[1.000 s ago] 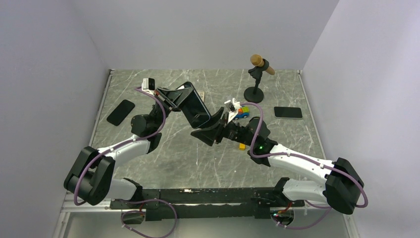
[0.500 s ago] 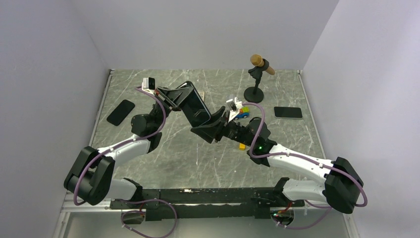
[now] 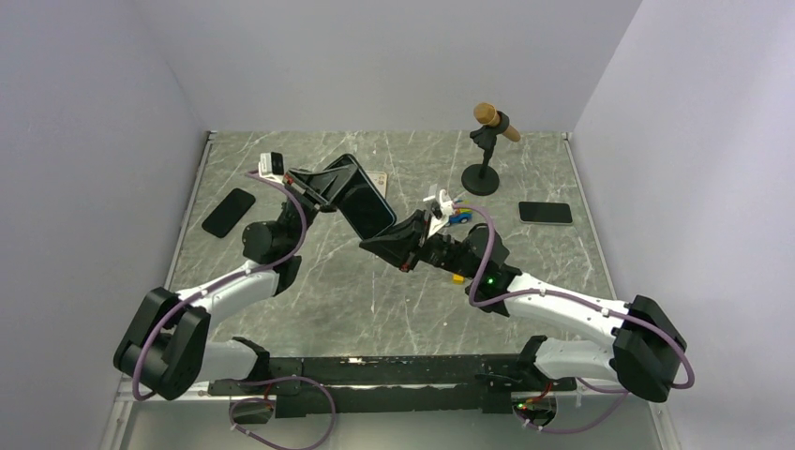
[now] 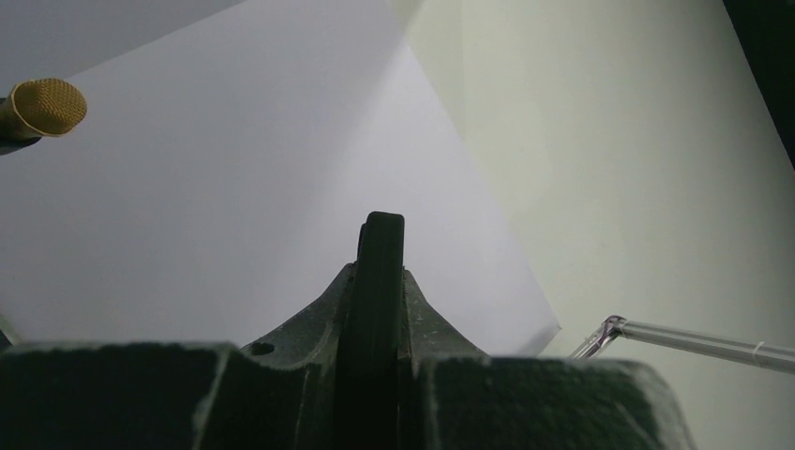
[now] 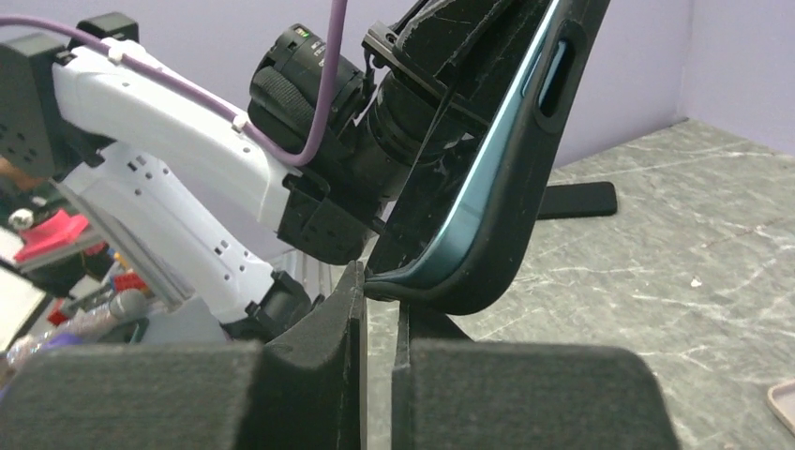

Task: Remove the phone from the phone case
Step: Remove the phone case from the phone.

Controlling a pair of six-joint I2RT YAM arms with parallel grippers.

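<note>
The phone (image 3: 361, 197) sits in its black phone case and is held tilted in the air above the middle of the table. My left gripper (image 3: 323, 183) is shut on its upper end; in the left wrist view the dark edge (image 4: 382, 244) stands clamped between the fingers of the left gripper (image 4: 380, 281). My right gripper (image 3: 380, 239) is at the lower end. In the right wrist view the right gripper (image 5: 380, 286) is shut, its tips pinching the lip of the case (image 5: 497, 234) at the bottom corner. The phone's teal side (image 5: 473, 192) shows just inside that lip.
A black phone (image 3: 228, 212) lies flat at the table's left and another (image 3: 545, 212) at the right. A microphone on a stand (image 3: 489, 141) stands at the back right. A toy car (image 3: 457, 214) and a yellow block (image 3: 457, 277) lie by the right arm.
My right gripper's jaws have closed at the case's lower corner. The left gripper has shifted slightly left, tilting the phone with it.
</note>
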